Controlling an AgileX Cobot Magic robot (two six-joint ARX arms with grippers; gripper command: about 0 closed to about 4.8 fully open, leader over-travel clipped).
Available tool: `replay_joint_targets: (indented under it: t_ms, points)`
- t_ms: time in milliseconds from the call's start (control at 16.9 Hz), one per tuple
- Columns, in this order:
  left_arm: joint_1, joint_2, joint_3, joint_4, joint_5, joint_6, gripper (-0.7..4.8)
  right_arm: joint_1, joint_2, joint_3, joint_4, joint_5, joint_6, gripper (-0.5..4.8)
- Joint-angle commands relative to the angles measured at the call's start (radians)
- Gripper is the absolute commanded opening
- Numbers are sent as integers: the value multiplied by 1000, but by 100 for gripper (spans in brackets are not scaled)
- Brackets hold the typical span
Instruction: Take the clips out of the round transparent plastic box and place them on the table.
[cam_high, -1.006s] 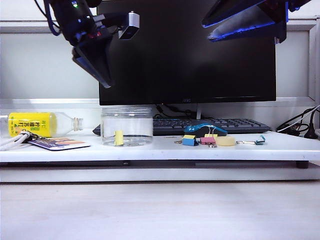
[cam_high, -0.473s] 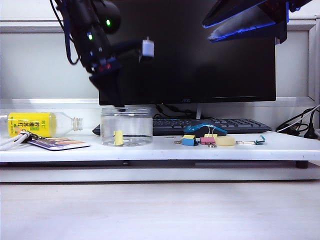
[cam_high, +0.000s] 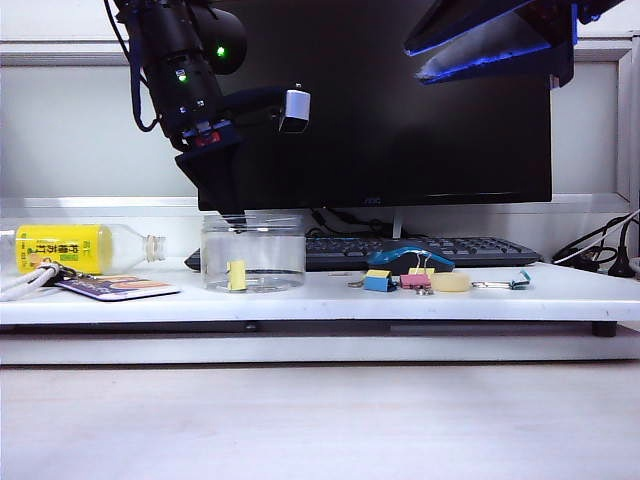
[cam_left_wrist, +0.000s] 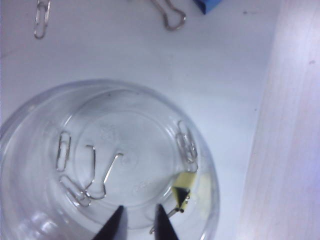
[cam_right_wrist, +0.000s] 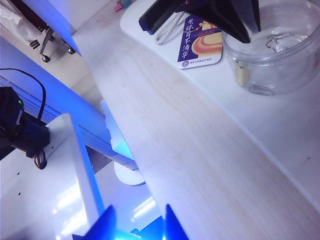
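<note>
While the left gripper (cam_high: 232, 212) hangs with its tips at the rim of the round box (cam_high: 254, 252), the exterior view shows that clear box standing on the white table (cam_high: 320, 300), with a pale-yellow clip (cam_high: 237, 275) inside against its front wall. To the left of the box lie a yellow-labelled bottle (cam_high: 70, 247) and a card (cam_high: 118, 287); to its right, near a blue mouse (cam_high: 410, 257), sit coloured clips (cam_high: 397, 280) and a tape roll (cam_high: 451, 282), with a keyboard (cam_high: 420, 250) and monitor (cam_high: 375, 100) behind. The right gripper (cam_high: 495, 45) is high above, well apart from the box. In the left wrist view, the left gripper (cam_left_wrist: 138, 225) points down into the box (cam_left_wrist: 30, 125), its jaws a narrow gap apart with nothing between them; the yellow clip (cam_left_wrist: 183, 187) lies just beside one tip, among paper clips (cam_left_wrist: 62, 151). In the right wrist view, the right gripper (cam_right_wrist: 136, 220) stands partly open and holds nothing, far from the box (cam_right_wrist: 280, 50).
</note>
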Motion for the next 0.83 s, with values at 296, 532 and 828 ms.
replay_joint_targets:
  t_ms: [296,532,828]
  points:
    - [-18,-6,5,0,100,-88,80,1,-3,2,8,-6,-2,126]
    - [-18,-6,5,65,177,-154,80,1,-3,2,-11,-6,-3,126]
    - [-31,-5,5,260,253,-316,80,1,-3,2,-32,-6,-3,126]
